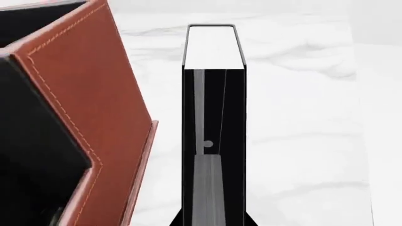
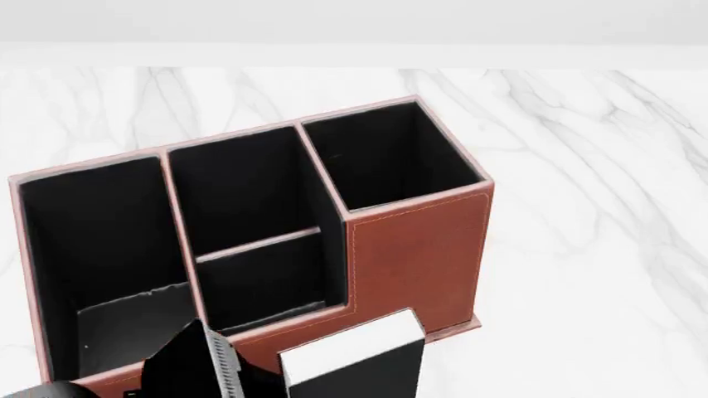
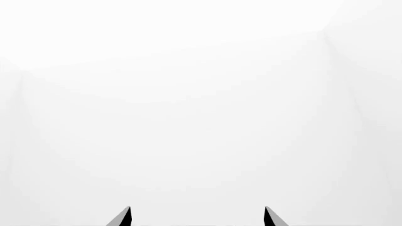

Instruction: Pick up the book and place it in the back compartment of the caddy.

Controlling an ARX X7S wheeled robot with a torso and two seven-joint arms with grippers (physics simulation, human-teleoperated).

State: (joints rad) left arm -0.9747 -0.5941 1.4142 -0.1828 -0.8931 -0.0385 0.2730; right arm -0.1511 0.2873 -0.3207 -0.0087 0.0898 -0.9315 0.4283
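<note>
The book (image 2: 351,362), black-covered with a white page block, hangs low in the head view, just in front of the caddy's stepped-down front wall. My left gripper (image 2: 221,369) is shut on it. In the left wrist view the book (image 1: 213,117) runs straight out from between the fingers of the left gripper (image 1: 213,222), white page edge at the far end. The red-brown caddy (image 2: 420,249) stands behind it with its black-lined cells showing nothing in them; its leather wall (image 1: 82,94) is close beside the book. The right gripper (image 3: 196,216) is open, facing blank white.
The caddy stands on a white marble table (image 2: 586,207), whose far edge runs along the top of the head view. The caddy's tall right-hand cell (image 2: 387,157) stands beside the low front cell (image 2: 265,282), and the middle back cell lies behind that low cell.
</note>
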